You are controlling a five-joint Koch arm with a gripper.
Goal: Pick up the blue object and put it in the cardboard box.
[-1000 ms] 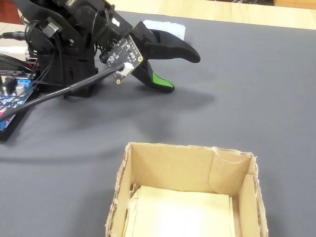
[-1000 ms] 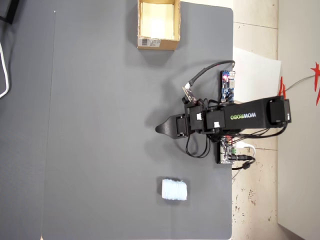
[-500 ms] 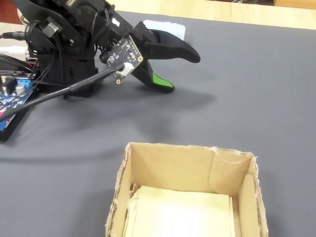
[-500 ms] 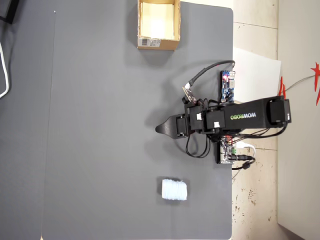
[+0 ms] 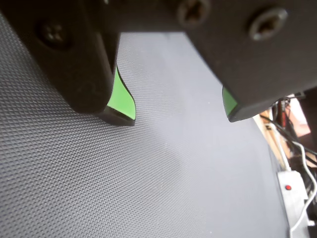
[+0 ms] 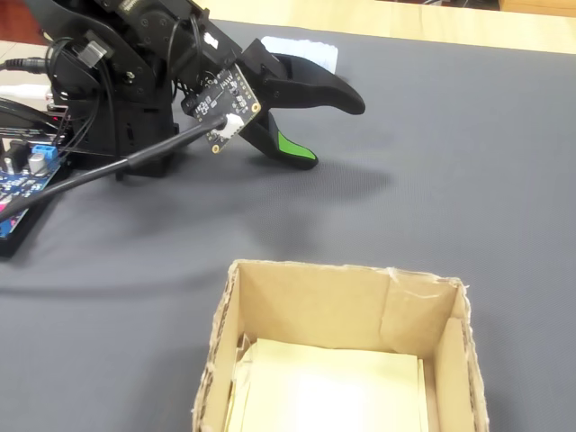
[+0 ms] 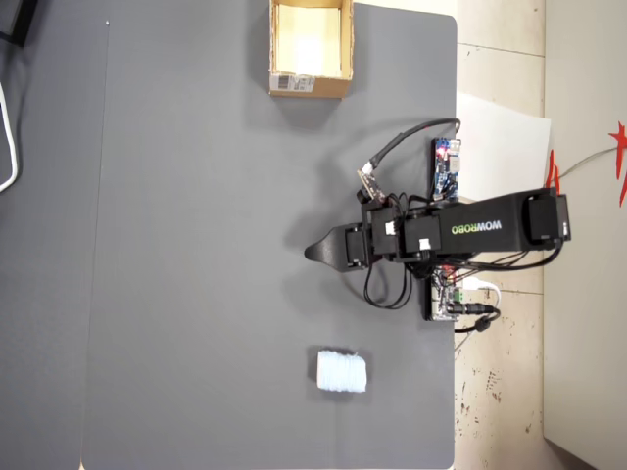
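Jaws (image 5: 178,119) parted, empty — above mat (image 5: 148,173)

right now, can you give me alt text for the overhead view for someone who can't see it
A black robot arm reaches in from the right over a dark grey mat, its gripper empty and pointing left. A small pale blue object lies on the mat below the gripper, and an open cardboard box sits at the top edge.

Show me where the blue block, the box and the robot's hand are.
Blue block (image 7: 341,371), overhead view, middle of its ribbed top.
Box (image 7: 308,85), overhead view, outer side with the white label.
Hand (image 5: 181,113), wrist view, gap midway between the two green-lined fingertips.
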